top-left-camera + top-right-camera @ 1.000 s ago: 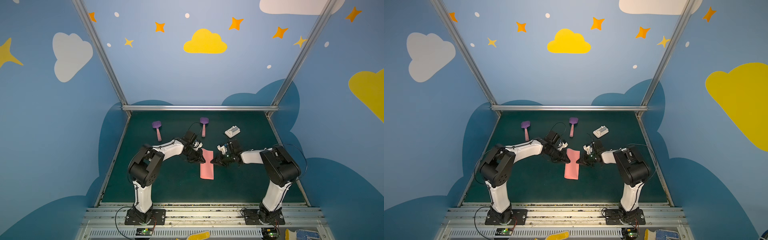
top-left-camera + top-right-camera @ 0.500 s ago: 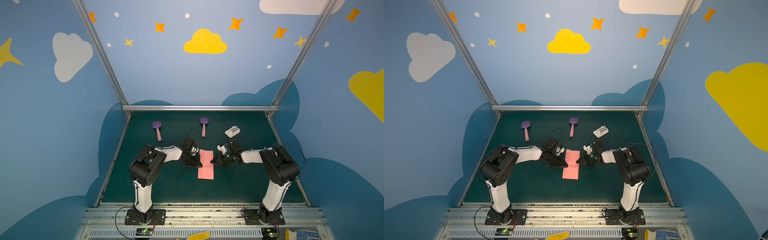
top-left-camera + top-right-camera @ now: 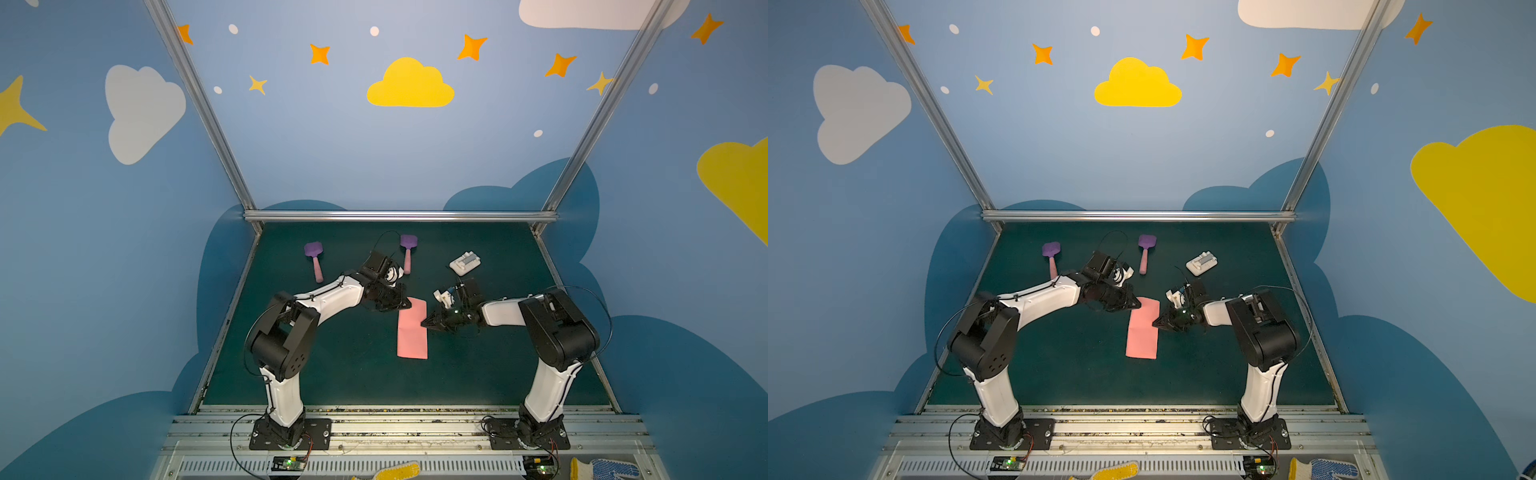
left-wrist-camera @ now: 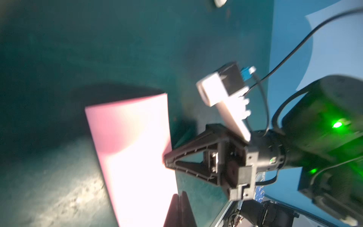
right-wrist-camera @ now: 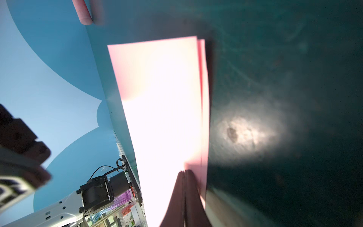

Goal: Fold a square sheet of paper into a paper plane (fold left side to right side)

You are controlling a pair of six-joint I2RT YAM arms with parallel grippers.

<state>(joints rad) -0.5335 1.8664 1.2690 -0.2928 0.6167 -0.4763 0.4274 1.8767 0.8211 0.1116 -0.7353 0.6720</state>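
Looking down on a dark green mat (image 3: 332, 374) where two robot arms meet over the square sheet of paper (image 3: 412, 332). The sheet lies flat in the middle of the mat, already folded in half into a tall, narrow salmon-pink rectangle, and it has not shifted over the last second. What has changed is the left gripper (image 3: 405, 306). Its jaws, slightly parted a second ago, have come together. The arm dipped back toward its own side and has now returned to the far left corner of the rectangle, with the closed tip raised above that corner, not touching it. The right gripper (image 3: 426, 323) has stayed put, jaws together and holding nothing, its tip pressed on the paper's right edge about halfway along. The right wrist view shows the closed fingertips (image 5: 191, 186) resting on the top layer, with the lower layer peeking out just beyond it, so the two edges nearly match. Judged from this, the left-to-right fold is laid over and let go, and the folded left edge likely needs pressing into a sharp crease next. No plane shape exists yet. Purple spatulas (image 3: 313, 259) and a white block (image 3: 464, 263) lie near the back of the mat, apart from the paper
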